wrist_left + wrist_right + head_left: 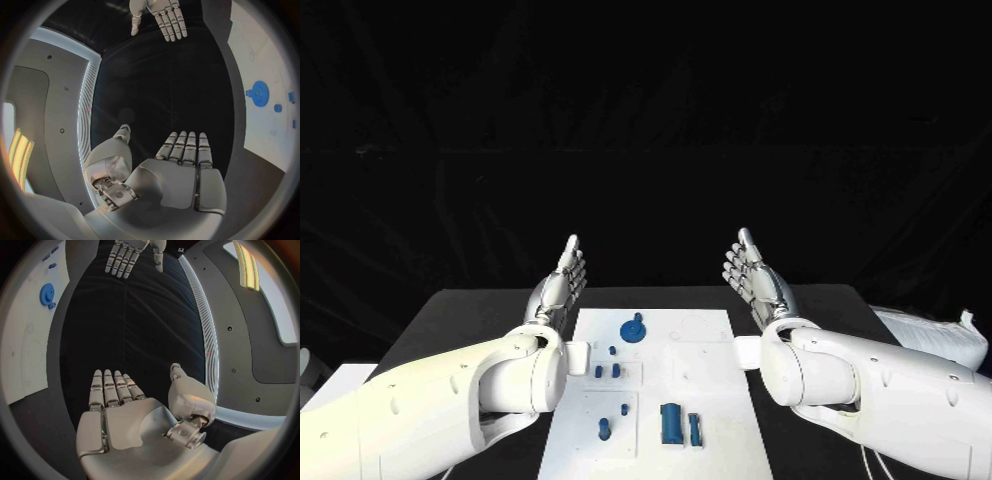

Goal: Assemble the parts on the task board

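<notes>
The black counter (473,320) carried the white board (697,400) at its middle. The left arm (416,410) lay left of the board, the right arm (891,390) right of it. Each hand was raised beside the board's far end, flat, fingers straight and close together, holding nothing: left hand (560,285), right hand (759,280). On the board a blue gear (633,328) lay at the far end, a blue block (672,424) at the near end, and small blue pegs (607,371) between them.
</notes>
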